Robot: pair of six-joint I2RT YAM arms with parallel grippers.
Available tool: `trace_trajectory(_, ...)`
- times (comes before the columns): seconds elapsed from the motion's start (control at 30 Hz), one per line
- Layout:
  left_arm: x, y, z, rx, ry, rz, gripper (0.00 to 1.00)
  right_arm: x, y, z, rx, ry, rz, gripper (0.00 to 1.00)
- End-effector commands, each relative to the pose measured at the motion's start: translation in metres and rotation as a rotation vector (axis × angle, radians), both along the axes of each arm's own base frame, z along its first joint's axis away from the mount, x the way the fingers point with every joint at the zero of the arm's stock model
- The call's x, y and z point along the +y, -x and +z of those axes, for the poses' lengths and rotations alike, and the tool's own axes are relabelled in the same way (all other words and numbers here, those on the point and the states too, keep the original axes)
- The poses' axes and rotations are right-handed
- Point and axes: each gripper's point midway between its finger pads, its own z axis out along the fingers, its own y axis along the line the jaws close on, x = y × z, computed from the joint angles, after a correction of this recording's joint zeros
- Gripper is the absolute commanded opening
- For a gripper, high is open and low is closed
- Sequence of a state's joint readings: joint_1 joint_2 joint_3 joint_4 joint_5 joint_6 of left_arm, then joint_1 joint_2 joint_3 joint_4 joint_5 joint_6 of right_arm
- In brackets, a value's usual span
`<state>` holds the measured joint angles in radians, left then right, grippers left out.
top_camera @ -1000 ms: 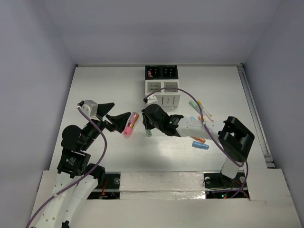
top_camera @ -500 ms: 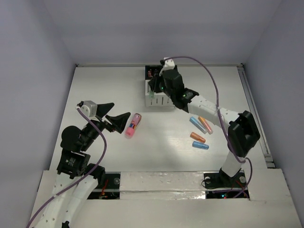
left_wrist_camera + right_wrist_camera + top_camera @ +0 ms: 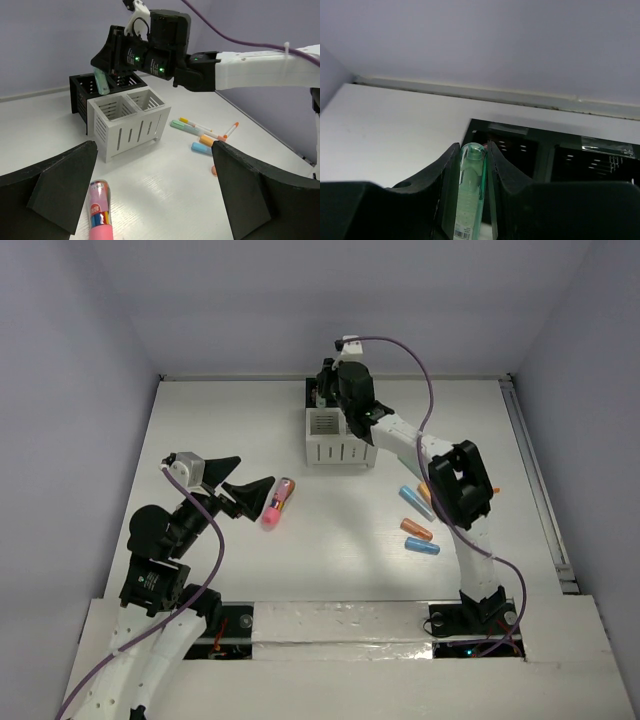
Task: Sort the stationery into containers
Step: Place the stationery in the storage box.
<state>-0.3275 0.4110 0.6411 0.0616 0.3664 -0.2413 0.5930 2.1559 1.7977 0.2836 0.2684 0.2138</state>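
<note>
My right gripper (image 3: pixel 471 150) is clamped on a mint green marker (image 3: pixel 469 200), held above the black compartments (image 3: pixel 517 145) of the organizer. My left gripper (image 3: pixel 250 475) stands fully released beside the thick pink marker (image 3: pixel 277 502).

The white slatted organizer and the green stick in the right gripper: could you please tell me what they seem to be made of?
The white organizer: likely moulded plastic, matte; thin even walls with clean slots. The green stick: probably translucent glossy plastic; light shows through its barrel, which carries a barcode label.
</note>
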Motion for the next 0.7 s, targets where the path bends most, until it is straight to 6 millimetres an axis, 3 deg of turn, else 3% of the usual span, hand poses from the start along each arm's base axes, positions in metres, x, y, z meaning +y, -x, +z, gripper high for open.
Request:
trace_trajectory(0.0, -0.001, 0.006, 0.027, -0.077, 0.016, -0.016, 0.99, -0.018, -0.022, 0.066, -0.152, -0.096, -0.044, 0.13)
trace_trajectory(0.27, -0.001, 0.004, 0.025, -0.071, 0.010, -0.012, 0.99, -0.021, -0.038, 0.056, -0.144, -0.098, -0.056, 0.14)
trace_trajectory(0.4, -0.001, 0.003, 0.024, -0.067, 0.007, -0.011, 0.99, -0.021, -0.054, 0.030, -0.115, -0.073, -0.074, 0.14)
trace_trajectory(0.57, -0.001, 0.001, 0.024, -0.065, 0.006, -0.006, 0.99, -0.017, -0.055, 0.012, -0.092, -0.076, -0.061, 0.15)
trace_trajectory(0.63, -0.001, 0.001, 0.023, -0.063, 0.004, -0.005, 0.99, -0.019, -0.049, 0.017, -0.101, -0.089, -0.055, 0.21)
trace_trajectory(0.67, -0.001, 0.001, 0.024, -0.064, 0.004, -0.007, 0.99, -0.018, -0.046, 0.024, -0.116, -0.098, -0.041, 0.35)
